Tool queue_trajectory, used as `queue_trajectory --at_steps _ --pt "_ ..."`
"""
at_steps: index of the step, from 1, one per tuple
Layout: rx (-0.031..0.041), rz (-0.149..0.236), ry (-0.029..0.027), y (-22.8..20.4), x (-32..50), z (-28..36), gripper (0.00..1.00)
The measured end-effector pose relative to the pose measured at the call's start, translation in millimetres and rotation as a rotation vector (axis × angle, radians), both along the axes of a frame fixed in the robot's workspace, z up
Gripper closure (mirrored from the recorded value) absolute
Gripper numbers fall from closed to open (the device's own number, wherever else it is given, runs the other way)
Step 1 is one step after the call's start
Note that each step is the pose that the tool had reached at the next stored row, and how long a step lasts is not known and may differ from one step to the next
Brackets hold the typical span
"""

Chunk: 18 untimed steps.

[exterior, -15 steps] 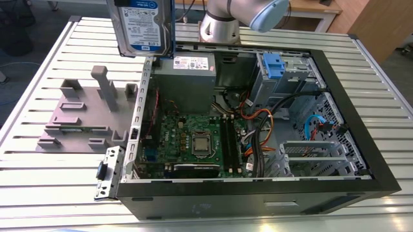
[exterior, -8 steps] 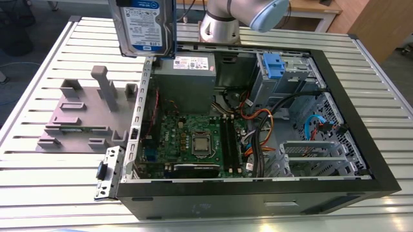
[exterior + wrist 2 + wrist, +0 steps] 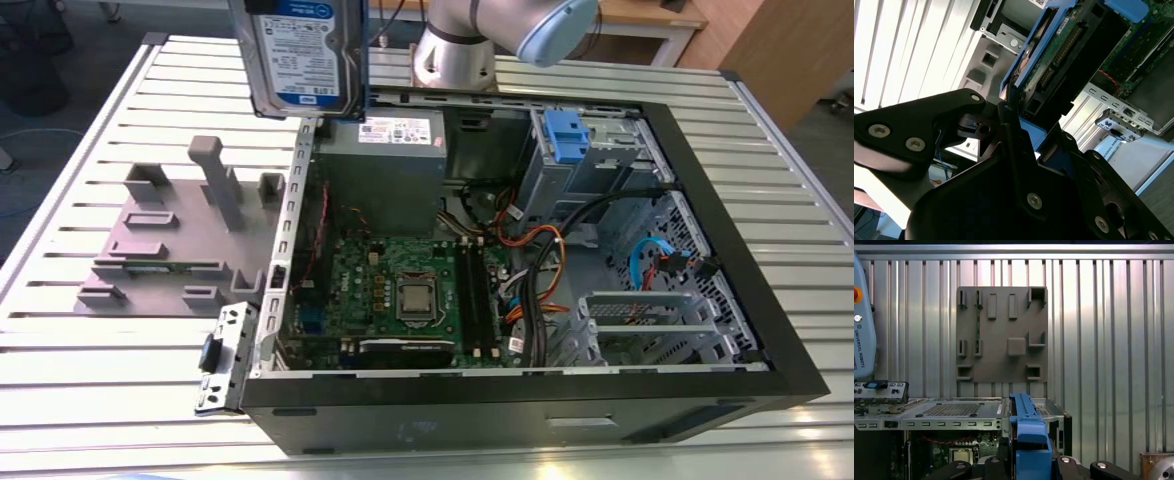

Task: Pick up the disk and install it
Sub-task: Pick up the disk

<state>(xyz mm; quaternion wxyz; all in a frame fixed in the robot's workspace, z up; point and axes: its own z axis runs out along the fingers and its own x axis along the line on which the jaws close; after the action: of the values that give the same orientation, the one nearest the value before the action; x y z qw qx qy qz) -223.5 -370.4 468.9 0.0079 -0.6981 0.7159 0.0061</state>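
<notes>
Pincer (image 3: 1013, 114) on disk (image 3: 300, 50), long axis vertical

arm (image 3: 470, 35): raised high | claw (image 3: 1015, 117): pointing down, seemingly clamped on the disk (image 3: 302, 55)

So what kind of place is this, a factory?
Probably a robotics lab or test workshop. A grey robot arm holds a silver metal hard drive in a blue plastic bracket up near an open black desktop computer case, which sits on a slatted metal table.
</notes>
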Motion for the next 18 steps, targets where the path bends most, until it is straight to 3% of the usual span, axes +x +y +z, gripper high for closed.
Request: queue_trajectory --at_steps 18 --pt "0.0000 0.000 0.0000 0.0 8.5 -0.1 0.63"
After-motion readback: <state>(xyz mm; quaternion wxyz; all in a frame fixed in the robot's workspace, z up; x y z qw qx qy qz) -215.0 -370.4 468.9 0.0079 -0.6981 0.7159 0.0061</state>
